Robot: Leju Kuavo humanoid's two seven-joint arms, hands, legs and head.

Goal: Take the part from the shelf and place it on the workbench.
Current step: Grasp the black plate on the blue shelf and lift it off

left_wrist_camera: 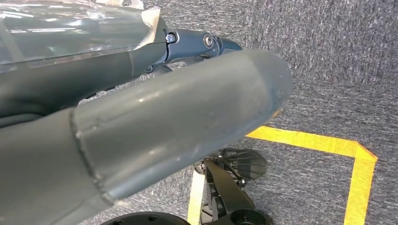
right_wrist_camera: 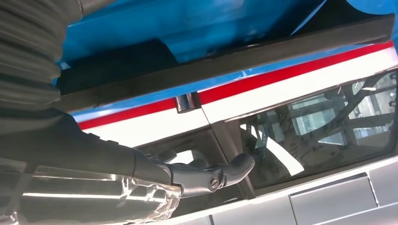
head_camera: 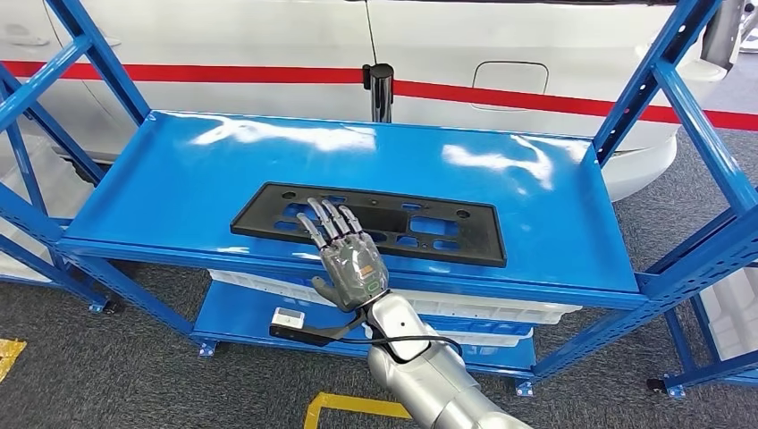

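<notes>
The part is a flat black plastic plate with several cut-outs [head_camera: 420, 223], lying on the blue shelf top [head_camera: 268, 152] near its front edge. My right hand [head_camera: 349, 259] hovers over the part's near left section with its back up and its fingers straight and spread, holding nothing. In the right wrist view the part shows as a long dark bar [right_wrist_camera: 234, 56] against the blue shelf, and the right hand's fingers [right_wrist_camera: 225, 171] stretch out apart from it. My left hand [left_wrist_camera: 164, 117] hangs over the grey floor and holds nothing.
Blue uprights and braces [head_camera: 706, 134] frame the shelf on both sides. A white car, a red barrier belt and a black post [head_camera: 381, 89] stand behind it. White bins [head_camera: 501, 308] sit on the lower level. Yellow tape [head_camera: 357, 407] marks the carpet.
</notes>
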